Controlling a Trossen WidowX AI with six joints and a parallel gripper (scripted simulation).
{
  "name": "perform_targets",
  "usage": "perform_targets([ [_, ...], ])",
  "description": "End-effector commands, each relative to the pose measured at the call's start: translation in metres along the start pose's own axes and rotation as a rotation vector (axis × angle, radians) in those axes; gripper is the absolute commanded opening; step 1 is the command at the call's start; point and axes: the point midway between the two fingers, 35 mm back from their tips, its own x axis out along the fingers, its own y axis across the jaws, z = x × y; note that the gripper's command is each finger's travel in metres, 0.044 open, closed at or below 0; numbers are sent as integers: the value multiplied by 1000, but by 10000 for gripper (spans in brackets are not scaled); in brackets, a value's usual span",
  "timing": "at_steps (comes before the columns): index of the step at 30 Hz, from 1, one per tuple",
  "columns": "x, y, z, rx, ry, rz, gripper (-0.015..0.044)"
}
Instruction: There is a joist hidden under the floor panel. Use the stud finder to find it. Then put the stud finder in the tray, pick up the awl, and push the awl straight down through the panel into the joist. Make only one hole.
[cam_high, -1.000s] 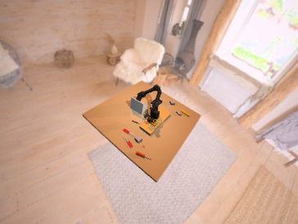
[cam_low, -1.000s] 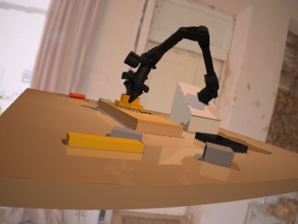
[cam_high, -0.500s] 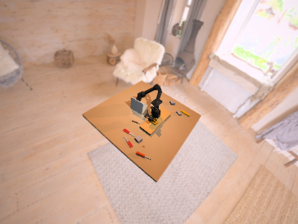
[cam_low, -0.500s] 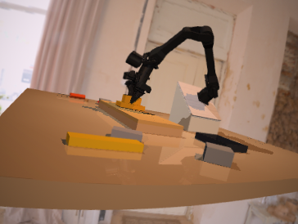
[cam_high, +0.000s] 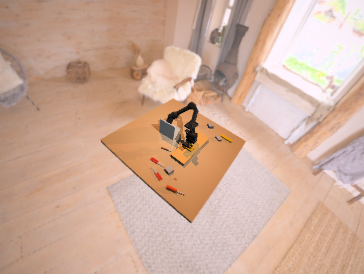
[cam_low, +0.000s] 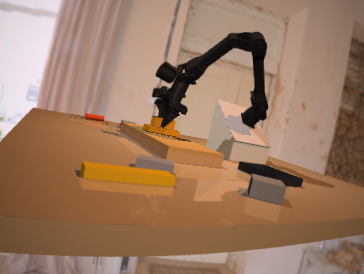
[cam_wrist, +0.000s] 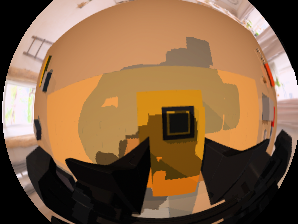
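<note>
My gripper (cam_low: 164, 125) (cam_wrist: 172, 139) is shut on the yellow stud finder (cam_low: 150, 128) (cam_wrist: 170, 99). The stud finder sits upright on the floor panel (cam_high: 181, 158) (cam_low: 195, 148) (cam_wrist: 62, 115), or just over it; a gap is too small to tell. Its black square window shows a thin yellow outline in the wrist view. The joist is hidden. Red-handled tools (cam_high: 155, 160) (cam_high: 157, 175) (cam_high: 172, 189) lie on the table beyond the panel; I cannot tell which one is the awl. I cannot make out the tray for certain.
A pale box with a sloped face (cam_high: 168, 130) (cam_low: 225, 135) stands beside the panel. A yellow bar (cam_high: 226, 138) (cam_low: 127, 174) and grey blocks (cam_high: 218, 138) (cam_low: 267, 189) lie on one side of it. Another grey block (cam_high: 169, 170) lies near the red tools.
</note>
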Motion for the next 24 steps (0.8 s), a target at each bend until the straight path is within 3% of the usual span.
perform_targets([
  [1, 1, 8, -1, -3, 2, 8, 0],
  [24, 1, 42, -1, -2, 2, 10, 0],
])
